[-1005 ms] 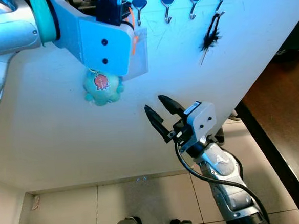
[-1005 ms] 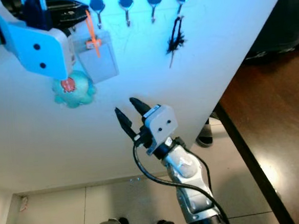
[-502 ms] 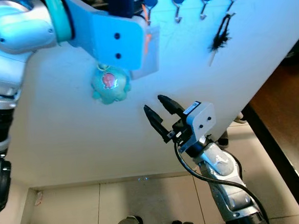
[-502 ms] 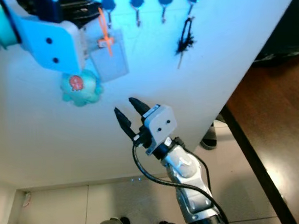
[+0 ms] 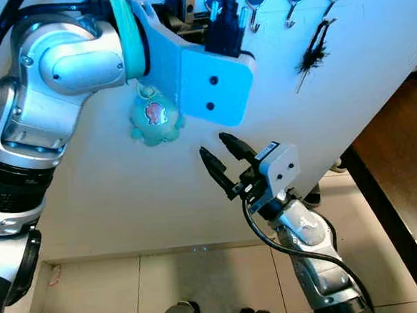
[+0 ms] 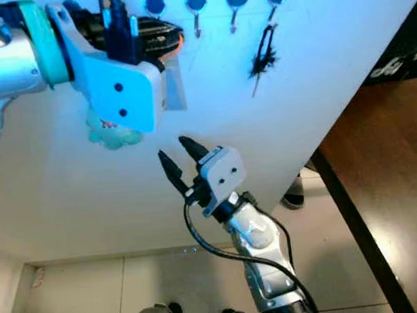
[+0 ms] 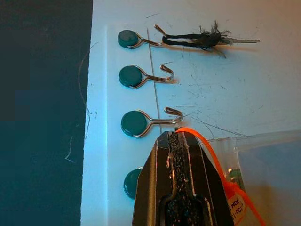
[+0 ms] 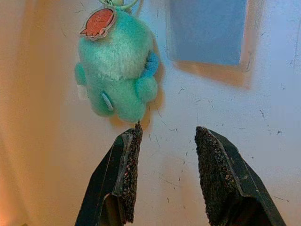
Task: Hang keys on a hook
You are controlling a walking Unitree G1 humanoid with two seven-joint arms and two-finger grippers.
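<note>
The left gripper (image 7: 178, 141), pinched shut on the keys' orange strap (image 7: 221, 181), is at ten o'clock by the hooks (image 7: 143, 121). It should loop the strap over a free hook. At centre, the right gripper (image 5: 218, 154) waits open.

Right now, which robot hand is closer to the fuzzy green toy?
Right. The left gripper is up by the hooks, shut on the orange loop that the clear holder hangs from. The right gripper waits open just below the toy, not touching.
</note>
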